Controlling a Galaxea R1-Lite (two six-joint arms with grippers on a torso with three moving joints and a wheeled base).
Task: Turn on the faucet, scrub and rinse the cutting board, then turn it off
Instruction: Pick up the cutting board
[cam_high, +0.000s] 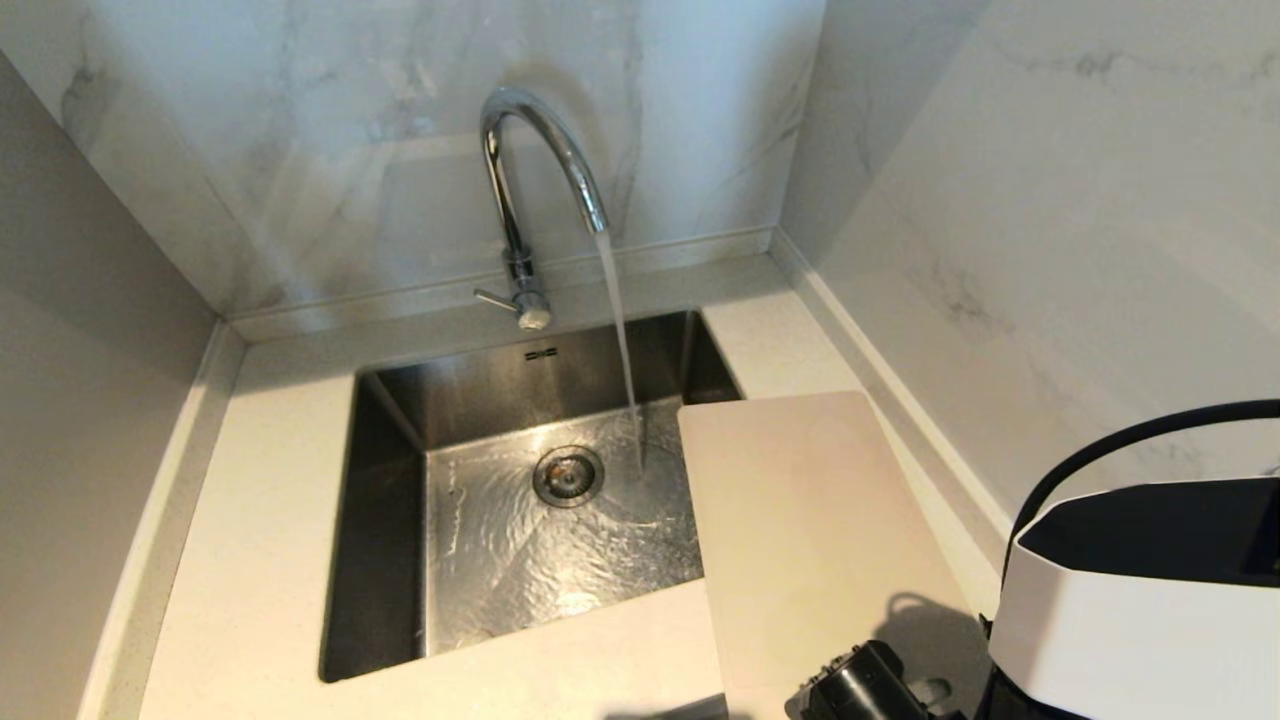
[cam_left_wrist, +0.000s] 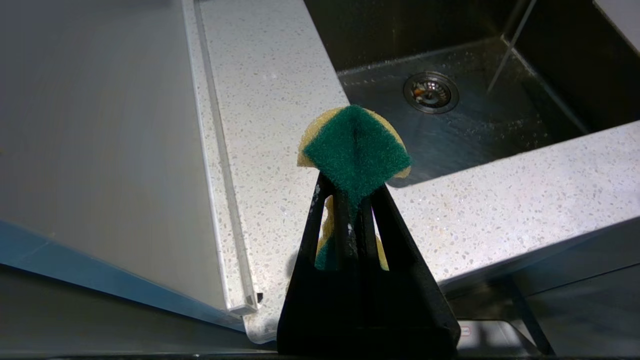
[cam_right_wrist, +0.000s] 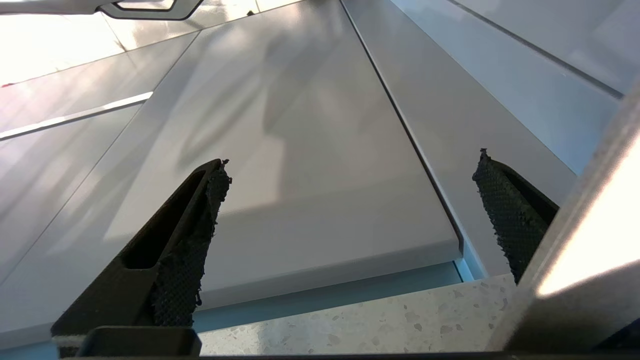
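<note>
Head view showed the board (cam_high: 810, 530) lying flat on the desk (cam_high: 260, 560) to the right of the sink (cam_high: 385, 520), its far-left corner overhanging the basin a little and its surface dry-looking. Behind the sink stood the faucet (cam_high: 520, 190), its lever (cam_high: 495, 298) swung out to the side and water (cam_high: 622, 340) falling from the spout to the sink floor beside the drain (cam_high: 568, 475), just left of the board's far corner. Turning on therefore looked done; scrubbing was the step in hand, not yet begun.

Only the right arm's housing and wrist showed at the lower right of that view, near the board's near end. The right pincer (cam_right_wrist: 350, 210) stood wide with nothing between its fingers (cam_right_wrist: 190, 240), facing pale cabinet panels across the desk edge. The left pincer (cam_left_wrist: 350, 200) was closed narrow on a green-and-yellow sponge (cam_left_wrist: 356, 150), held out over the desk's front left part, well apart from the board.

Judging from this, the next move called for the right pincer to take the board by an edge and bring it under the stream, then for the sponge to come across to it. A thin wet board could slip.
</note>
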